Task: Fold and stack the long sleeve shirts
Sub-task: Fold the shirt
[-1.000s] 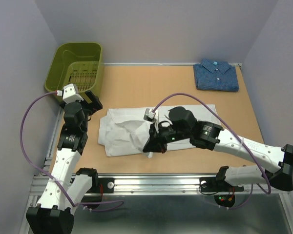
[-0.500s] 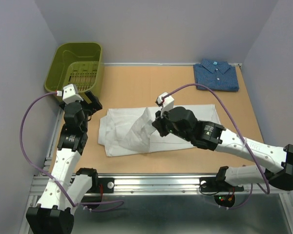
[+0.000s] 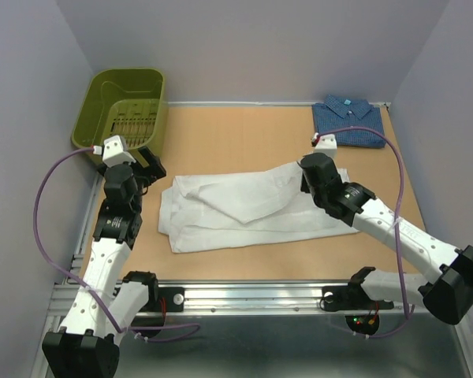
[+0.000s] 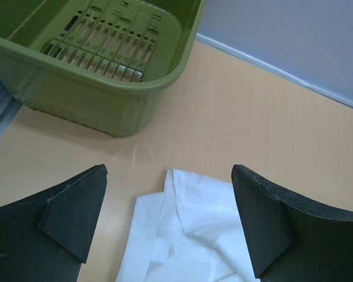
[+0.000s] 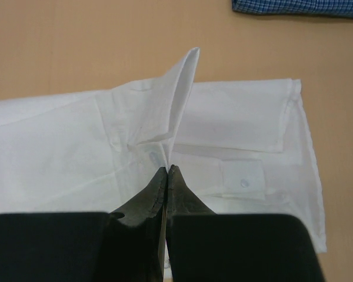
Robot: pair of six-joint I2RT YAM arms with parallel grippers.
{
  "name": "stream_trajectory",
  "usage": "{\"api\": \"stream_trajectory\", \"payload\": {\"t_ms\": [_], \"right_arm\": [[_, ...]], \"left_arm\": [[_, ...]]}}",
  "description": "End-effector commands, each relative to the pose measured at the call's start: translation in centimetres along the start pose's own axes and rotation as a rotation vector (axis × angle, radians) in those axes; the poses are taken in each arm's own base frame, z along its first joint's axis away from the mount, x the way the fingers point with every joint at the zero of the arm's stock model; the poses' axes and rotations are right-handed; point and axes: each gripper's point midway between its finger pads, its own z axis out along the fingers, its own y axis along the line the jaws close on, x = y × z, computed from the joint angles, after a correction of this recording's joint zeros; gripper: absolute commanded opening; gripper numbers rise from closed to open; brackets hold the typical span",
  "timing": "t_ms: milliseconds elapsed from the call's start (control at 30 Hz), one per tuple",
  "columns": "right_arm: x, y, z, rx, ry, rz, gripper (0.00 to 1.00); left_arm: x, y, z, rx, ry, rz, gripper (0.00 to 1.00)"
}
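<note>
Green basket stands at the far left corner of the worktop. Left tool hangs just beside it, fingers wide apart, holding nothing. White shirt lies spread mid-worktop. Right tool is pinched together on a raised fold of it. Blue shirt lies folded at the far right corner.

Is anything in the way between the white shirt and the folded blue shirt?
Yes: my right gripper is between the white shirt and the blue shirt. The right gripper is shut on the white shirt.
</note>
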Motion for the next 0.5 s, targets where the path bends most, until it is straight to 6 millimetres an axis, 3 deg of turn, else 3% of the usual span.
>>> {"api": "stream_trajectory", "payload": {"t_ms": [0,200,367,433,467], "right_arm": [[1.0,-2.0,1.0,0.083,-0.006,0.02,0.01],[3.4,-3.9,2.9,0.162,0.03,0.019,0.04],[5.0,-3.7,3.6,0.155,0.066,0.01,0.12],[5.3,-3.7,3.8,0.158,0.072,0.014,0.22],[5.2,-3.8,3.8,0.17,0.069,0.011,0.37]], "left_arm": [[-0.4,-0.4,0.2,0.021,-0.022,-0.002,0.99],[0.0,-0.8,0.2,0.045,-0.006,0.003,0.99],[0.9,-1.5,0.6,0.091,0.031,0.014,0.99],[1.7,-2.0,0.7,0.12,0.06,0.015,0.99],[2.2,-2.8,0.7,0.163,0.084,0.008,0.98]]}}
